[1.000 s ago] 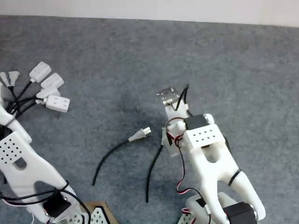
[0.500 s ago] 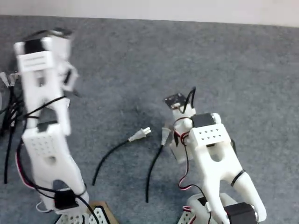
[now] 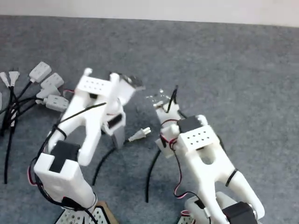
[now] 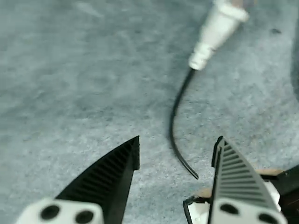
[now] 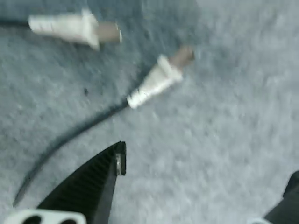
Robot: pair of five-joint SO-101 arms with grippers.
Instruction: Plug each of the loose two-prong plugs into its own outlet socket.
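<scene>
Two blocky white plastic arms, perforated and strung with red and black wires, stand over a table (image 3: 243, 60) covered in grey, felt-like nap. A pale wall (image 3: 149, 8) edges its far side. The left arm (image 3: 88, 100) leans across, its jaws hanging just beside a white two-prong plug (image 3: 140, 134) with a thin black cord (image 3: 105, 161). A second cord (image 3: 150, 175) runs under the right arm (image 3: 201, 140). A cluster of boxy white outlet sockets (image 3: 51, 86) on black leads lies well away from both pairs of jaws.

In the left wrist view, the left gripper (image 4: 177, 142) has black, ribbed, wedge-shaped jaws spread wide, gripping nothing. The cord curves across the nap below the gap. The plug, a smooth tapered moulding, lies ahead of the tips, apart from them.

In the right wrist view, the right gripper (image 5: 205, 165) also has its jaws parted wide and empty. Ahead lie a nearer plug (image 5: 156, 81) and a farther plug (image 5: 70, 27), both white with dull prongs.
</scene>
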